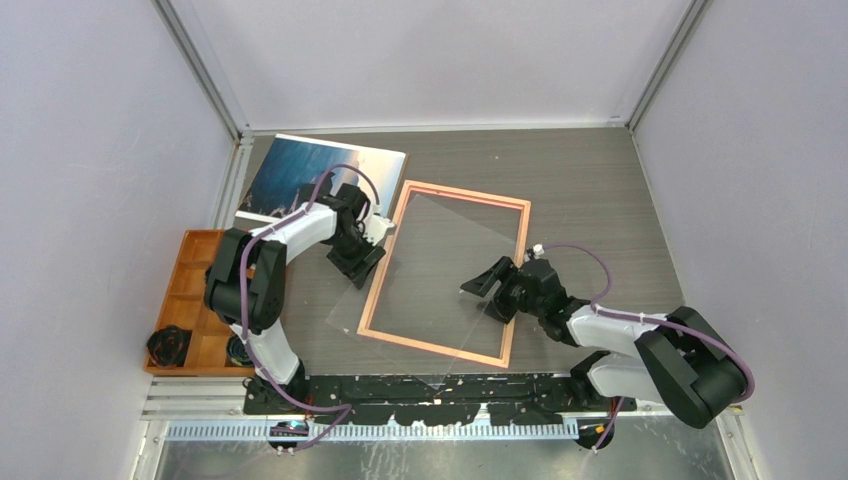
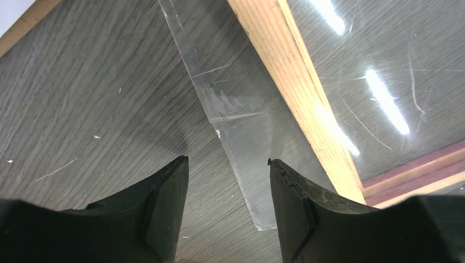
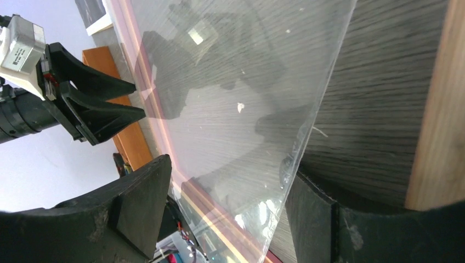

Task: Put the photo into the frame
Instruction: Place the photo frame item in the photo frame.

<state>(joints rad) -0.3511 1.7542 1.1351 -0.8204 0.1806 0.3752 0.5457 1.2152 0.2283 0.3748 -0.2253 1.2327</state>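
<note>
My left gripper [image 2: 227, 175] hangs open just above the table [image 1: 590, 180], its fingers straddling the corner of the clear pane [image 1: 430, 270] that sticks out past the left rail of the frame [image 1: 470, 194]. My right gripper [image 3: 227, 170] is also spread wide and grips nothing, with the pane's edge running between its fingers. The frame lies flat mid-table with the pane skewed across it, and the photo [image 1: 310, 170] rests picture-up at the far left corner, beyond my left arm.
</note>
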